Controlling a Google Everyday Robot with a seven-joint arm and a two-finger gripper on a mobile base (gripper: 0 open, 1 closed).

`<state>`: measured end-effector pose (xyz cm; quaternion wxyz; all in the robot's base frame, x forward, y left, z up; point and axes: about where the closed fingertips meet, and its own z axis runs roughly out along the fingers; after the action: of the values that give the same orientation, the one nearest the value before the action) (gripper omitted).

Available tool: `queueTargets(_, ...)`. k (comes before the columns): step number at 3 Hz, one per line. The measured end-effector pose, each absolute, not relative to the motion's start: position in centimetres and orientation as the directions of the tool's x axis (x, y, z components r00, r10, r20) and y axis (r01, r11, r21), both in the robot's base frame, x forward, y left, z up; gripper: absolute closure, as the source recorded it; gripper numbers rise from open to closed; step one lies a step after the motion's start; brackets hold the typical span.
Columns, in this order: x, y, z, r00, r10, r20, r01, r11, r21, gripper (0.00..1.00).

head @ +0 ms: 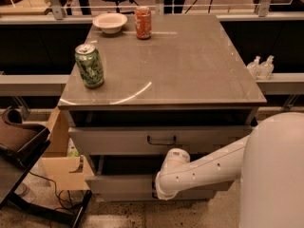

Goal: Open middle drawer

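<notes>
The middle drawer (121,184) is a shallow grey front below the taller top drawer (118,140), which has a dark loop handle (161,140). It stands pulled out toward me, with a dark gap above it. My white arm (199,171) reaches in from the right, and its wrist covers the centre of the drawer front. My gripper (155,193) is at that centre, mostly hidden behind the wrist. The middle drawer's own handle is hidden.
On the cabinet top (190,65) stand a green can (89,65), an orange can (143,22) and a white bowl (109,22). A cardboard box (61,163) and a dark chair (19,141) sit left. Two bottles (260,66) stand right. My white body (275,175) fills the lower right.
</notes>
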<state>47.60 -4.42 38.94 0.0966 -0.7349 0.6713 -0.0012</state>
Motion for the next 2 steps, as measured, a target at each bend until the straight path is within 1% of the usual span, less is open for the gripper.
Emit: queueTargets(2, 43.7, -6.1, 42.0, 0.05, -0.992, -0.119, -0.981, -0.026, -0.193, 1.0)
